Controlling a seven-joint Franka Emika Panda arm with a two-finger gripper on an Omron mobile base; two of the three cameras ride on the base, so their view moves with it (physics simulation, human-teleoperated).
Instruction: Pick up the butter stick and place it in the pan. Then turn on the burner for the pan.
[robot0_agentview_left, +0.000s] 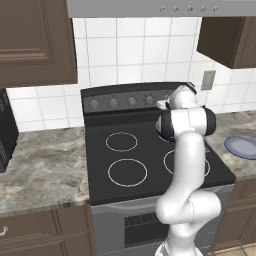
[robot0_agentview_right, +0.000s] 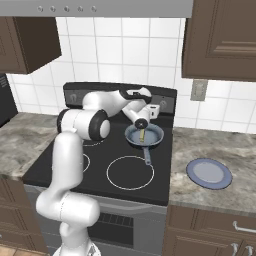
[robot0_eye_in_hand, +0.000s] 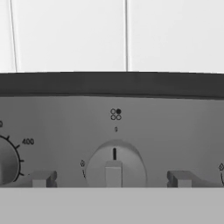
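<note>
Butter stick (robot0_agentview_right: 143, 135) lies in pan (robot0_agentview_right: 155, 138), stove's back-right corner, long axis front-to-back. Pan handle (robot0_agentview_right: 146, 155) points toward front edge. Gripper (robot0_eye_in_hand: 111, 178) released, fingertips straddling knob (robot0_eye_in_hand: 114, 168).

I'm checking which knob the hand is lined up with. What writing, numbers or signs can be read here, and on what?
"400": on the stove's control panel, beside the dial at the hand view's left edge.
Four small circles, upper right one filled: burner sign above the middle knob.
Small marks beside the knobs: too small to read.
Knob markings in both base views: too blurred to read.
</note>
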